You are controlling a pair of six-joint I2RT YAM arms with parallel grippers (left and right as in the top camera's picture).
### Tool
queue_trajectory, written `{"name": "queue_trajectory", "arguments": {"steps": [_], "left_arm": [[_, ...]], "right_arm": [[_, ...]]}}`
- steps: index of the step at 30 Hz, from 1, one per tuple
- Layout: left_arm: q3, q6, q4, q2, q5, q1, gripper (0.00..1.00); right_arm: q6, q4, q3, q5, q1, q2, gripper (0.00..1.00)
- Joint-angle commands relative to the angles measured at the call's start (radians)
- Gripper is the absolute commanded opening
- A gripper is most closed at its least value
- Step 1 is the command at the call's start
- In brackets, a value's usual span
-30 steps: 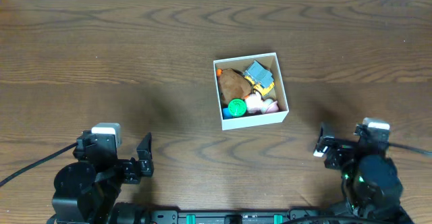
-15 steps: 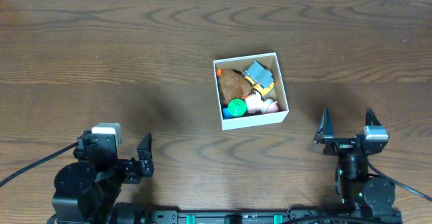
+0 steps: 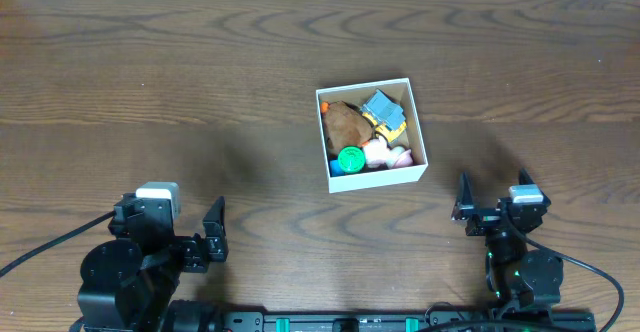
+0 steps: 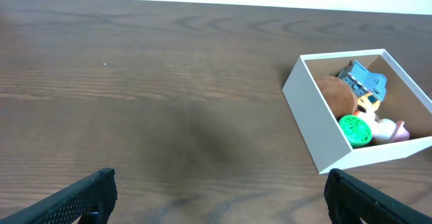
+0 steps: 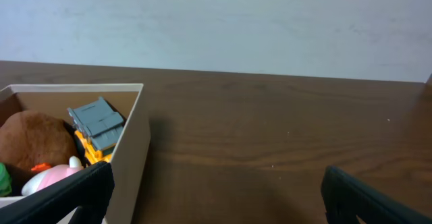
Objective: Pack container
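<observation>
The container is a small white box with a tan inside, standing at the table's middle. It holds a brown plush toy, a grey and orange toy, a green round toy and a pink toy. It also shows in the left wrist view and the right wrist view. My left gripper is open and empty at the front left, far from the box. My right gripper is open and empty at the front right, just right of the box.
The brown wooden table runs to a pale wall at the back. Both arm bases sit at the front edge, left and right. Nothing else lies on the table.
My right arm has come down and turned near the front edge, and its gripper now sits a little further left and faces the box. The left arm and the box have not moved.
</observation>
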Motion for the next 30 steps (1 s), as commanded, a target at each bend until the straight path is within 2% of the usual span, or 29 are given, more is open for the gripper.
{"name": "queue_trajectory", "arguments": {"steps": [1, 21, 23, 26, 30], "left_arm": [[0.002, -0.012, 0.000, -0.002, -0.002, -0.002, 0.98], [0.002, -0.013, 0.000, -0.002, -0.002, -0.002, 0.98], [0.001, 0.027, -0.020, -0.003, -0.029, -0.001, 0.98], [-0.012, 0.022, -0.062, -0.032, -0.016, 0.033, 0.98], [-0.111, 0.026, -0.023, -0.130, -0.017, 0.105, 0.98]], "right_arm": [[0.019, -0.004, -0.002, -0.011, -0.011, -0.007, 0.99], [0.019, -0.004, -0.002, -0.011, -0.011, -0.007, 0.99], [0.019, -0.005, -0.002, -0.011, -0.011, -0.007, 0.99], [0.019, -0.004, -0.002, -0.011, -0.011, -0.007, 0.99], [0.019, -0.004, -0.002, -0.011, -0.011, -0.007, 0.99]]}}
